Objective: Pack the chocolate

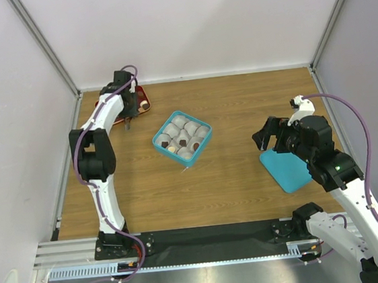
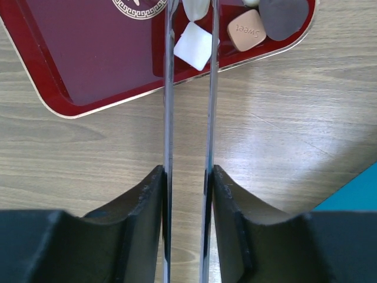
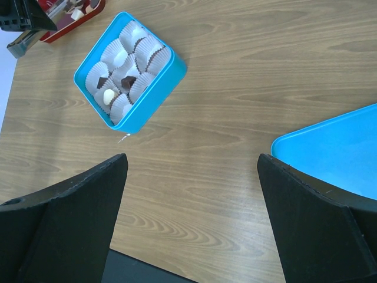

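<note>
On the red tray with gold rim (image 2: 88, 59), I see a white square chocolate piece (image 2: 193, 44) between the blades of the thin metal tweezers (image 2: 168, 118). The left fingers (image 2: 141, 224) are narrow and clamp the tweezers. A tan chocolate piece (image 2: 246, 30) lies just right of the blades. The right fingers (image 3: 70, 218) are spread wide and hold nothing, well apart from the teal square box (image 3: 159, 88).

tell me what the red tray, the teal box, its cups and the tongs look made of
Red tray: glossy lacquered plastic or metal; it reflects light. Teal box: probably painted tin, smooth and thin-walled. Cups: thin white pleated paper. Tongs: bare polished metal, mirror-like blades.
</note>
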`<state>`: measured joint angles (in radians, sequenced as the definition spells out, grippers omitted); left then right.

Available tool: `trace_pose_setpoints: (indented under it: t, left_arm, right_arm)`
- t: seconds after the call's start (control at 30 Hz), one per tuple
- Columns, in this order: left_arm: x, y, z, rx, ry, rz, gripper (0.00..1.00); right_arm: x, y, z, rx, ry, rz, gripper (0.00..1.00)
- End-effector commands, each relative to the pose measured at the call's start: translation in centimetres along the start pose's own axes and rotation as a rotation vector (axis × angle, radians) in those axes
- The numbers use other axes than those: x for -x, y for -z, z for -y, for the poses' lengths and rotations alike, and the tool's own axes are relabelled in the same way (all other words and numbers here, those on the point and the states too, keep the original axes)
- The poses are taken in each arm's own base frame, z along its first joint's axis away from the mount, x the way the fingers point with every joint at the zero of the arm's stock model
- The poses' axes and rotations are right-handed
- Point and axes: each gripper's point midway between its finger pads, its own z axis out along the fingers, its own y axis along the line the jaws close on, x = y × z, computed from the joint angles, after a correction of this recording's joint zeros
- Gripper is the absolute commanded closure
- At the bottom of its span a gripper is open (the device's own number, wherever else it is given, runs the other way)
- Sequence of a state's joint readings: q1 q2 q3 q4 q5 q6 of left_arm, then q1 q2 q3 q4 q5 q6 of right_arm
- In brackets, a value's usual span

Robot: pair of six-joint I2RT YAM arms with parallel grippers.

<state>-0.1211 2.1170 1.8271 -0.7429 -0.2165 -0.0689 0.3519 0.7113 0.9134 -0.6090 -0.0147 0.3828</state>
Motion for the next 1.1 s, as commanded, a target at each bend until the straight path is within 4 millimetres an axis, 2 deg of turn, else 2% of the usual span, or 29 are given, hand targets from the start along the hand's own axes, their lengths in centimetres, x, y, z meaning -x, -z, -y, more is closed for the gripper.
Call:
trace_pose_setpoints:
  t: [0.0, 0.17, 0.3, 0.43, 0.5, 0.53, 0.6, 0.63, 0.7, 0.73, 0.8, 0.83, 0.87, 0.9, 0.93, 1.0, 1.07]
  left_arm:
    - [1.8, 0.7, -0.4, -0.014, 0.003, 0.050, 0.62]
    - [3.0, 2.6, -0.8, -0.006, 0.027, 0.087, 0.66]
    - [5.0, 5.7, -1.4, -0.002, 0.057, 0.155, 0.68]
    - [6.5, 9.8, -1.8, -0.016, 0.082, 0.218, 0.71]
    - [6.3, 11.1, -1.7, -0.025, 0.089, 0.217, 0.72]
    - [6.0, 11.8, -0.7, -0.056, 0.077, 0.218, 0.72]
    - [5.0, 13.6, 0.3, -0.087, 0.067, 0.222, 0.72]
    - [4.5, 14.7, 2.0, -0.130, 0.042, 0.232, 0.72]
    - [2.9, 16.2, 3.7, -0.176, 0.019, 0.248, 0.72]
    - [2.3, 17.1, 5.9, -0.228, -0.005, 0.262, 0.72]
    - [0.0, 18.0, 7.5, -0.264, -0.030, 0.252, 0.72]
    - [-0.9, 18.4, 9.2, -0.292, -0.051, 0.253, 0.71]
    - [-2.3, 18.3, 9.7, -0.298, -0.065, 0.235, 0.71]
    - [-3.1, 18.7, 11.2, -0.320, -0.092, 0.232, 0.71]
    - [-4.0, 18.4, 11.5, -0.311, -0.093, 0.222, 0.71]
    - [-5.0, 18.3, 12.8, -0.327, -0.116, 0.211, 0.71]
    - [-6.0, 17.6, 13.2, -0.319, -0.114, 0.189, 0.70]
  right_arm:
    - [1.0, 0.1, 0.0, 0.003, 0.014, 0.046, 0.01]
    - [1.2, 0.1, -0.1, 0.004, 0.009, 0.049, 0.01]
    - [1.4, 0.3, -0.3, 0.008, 0.007, 0.054, 0.01]
    - [1.8, 0.6, -0.4, 0.010, 0.008, 0.062, 0.01]
    - [1.8, 0.7, -0.5, 0.010, 0.006, 0.062, 0.01]
    - [2.0, 0.7, -0.5, 0.012, 0.006, 0.066, 0.01]
    - [2.0, 0.8, -0.5, 0.012, 0.005, 0.066, 0.01]
    - [2.0, 0.8, -0.6, 0.012, 0.008, 0.066, 0.01]
    - [2.2, 1.0, -0.6, 0.014, 0.009, 0.070, 0.01]
    - [2.2, 1.1, -0.7, 0.015, 0.011, 0.069, 0.01]
    - [2.3, 1.2, -0.6, 0.015, 0.012, 0.073, 0.01]
    - [2.2, 1.3, -0.7, 0.015, 0.011, 0.071, 0.01]
    - [2.2, 1.3, -0.6, 0.014, 0.011, 0.071, 0.01]
    - [2.1, 1.3, -0.6, 0.013, 0.011, 0.070, 0.01]
    - [2.1, 1.4, -0.6, 0.014, 0.008, 0.071, 0.01]
    - [2.0, 1.4, -0.5, 0.013, 0.006, 0.069, 0.01]
    - [1.9, 1.4, -0.6, 0.014, 0.007, 0.067, 0.01]
